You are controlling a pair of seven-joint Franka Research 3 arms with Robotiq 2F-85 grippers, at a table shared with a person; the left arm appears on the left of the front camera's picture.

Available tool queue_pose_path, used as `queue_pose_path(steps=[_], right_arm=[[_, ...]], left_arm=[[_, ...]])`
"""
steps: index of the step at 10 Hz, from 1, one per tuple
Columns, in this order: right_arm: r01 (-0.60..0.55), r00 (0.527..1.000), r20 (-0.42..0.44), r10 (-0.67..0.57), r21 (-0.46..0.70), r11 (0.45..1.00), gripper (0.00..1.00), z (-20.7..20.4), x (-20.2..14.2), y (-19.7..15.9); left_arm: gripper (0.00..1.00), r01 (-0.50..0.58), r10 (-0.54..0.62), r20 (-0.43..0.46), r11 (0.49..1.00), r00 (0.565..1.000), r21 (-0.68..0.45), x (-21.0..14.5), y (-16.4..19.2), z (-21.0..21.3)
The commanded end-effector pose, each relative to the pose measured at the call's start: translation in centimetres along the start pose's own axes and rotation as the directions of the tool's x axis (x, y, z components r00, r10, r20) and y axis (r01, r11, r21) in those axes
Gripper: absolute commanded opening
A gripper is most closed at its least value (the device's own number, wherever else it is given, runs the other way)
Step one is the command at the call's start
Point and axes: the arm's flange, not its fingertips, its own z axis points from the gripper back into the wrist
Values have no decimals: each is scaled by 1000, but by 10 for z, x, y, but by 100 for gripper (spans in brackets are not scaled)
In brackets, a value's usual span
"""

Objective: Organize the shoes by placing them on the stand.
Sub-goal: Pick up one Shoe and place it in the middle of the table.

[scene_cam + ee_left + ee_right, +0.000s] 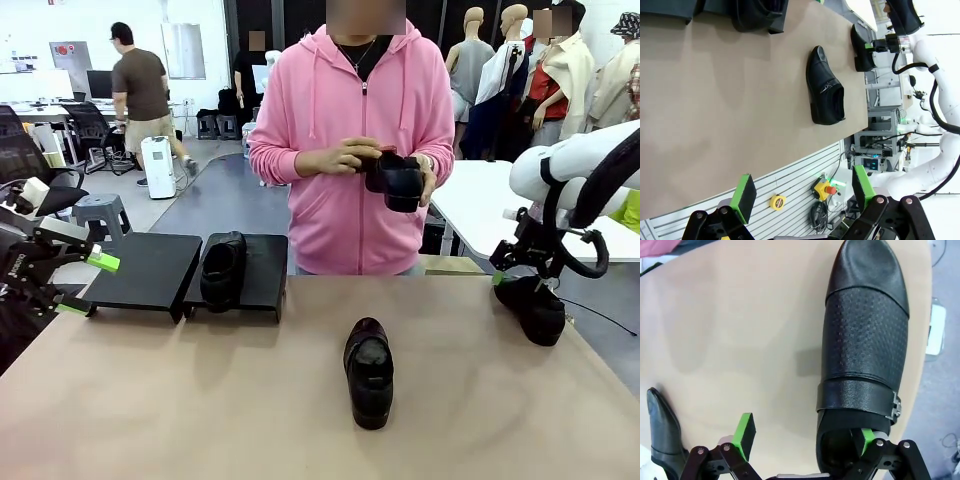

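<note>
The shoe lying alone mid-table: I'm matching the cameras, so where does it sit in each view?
Front view: the lone shoe is at centre, low in the picture.
Left wrist view: upper middle, lying sideways.
Right wrist view: bottom-left corner, partly cut off.
Shared landmark: the second shoe, at the right gripper.

On the stand (150,270) the left panel lies bare, while the racked shoe (222,268) fills the right one. Open tabletop (180,400) surrounds the centre shoe (369,372). The edge shoe (535,308) blocks the right rim; the person's hands (345,157) hold the fourth shoe (398,182) over the far edge.
</note>
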Motion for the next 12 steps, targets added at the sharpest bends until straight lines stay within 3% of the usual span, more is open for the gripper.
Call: queue_pose_path(steps=[1,2,3,6,12], right_arm=[[56,998,-27,-58,-59,997,100,3,9,5],[54,997,-57,-58,-73,996,41,1,8,7],[61,996,-65,-67,-85,994,0,-1,9,7],[69,996,-38,-76,-153,986,0,-5,11,8],[64,997,-28,-70,-161,985,0,-3,7,1]], left_arm=[[100,-13,13,-1,1000,1000,-6,0,-2,1],[100,-13,13,-1,1000,1000,-6,0,-2,1],[100,-13,13,-1,1000,1000,-6,0,-2,1],[100,-13,13,-1,1000,1000,-6,0,-2,1],[100,-13,13,-1,1000,1000,-6,0,-2,1]])
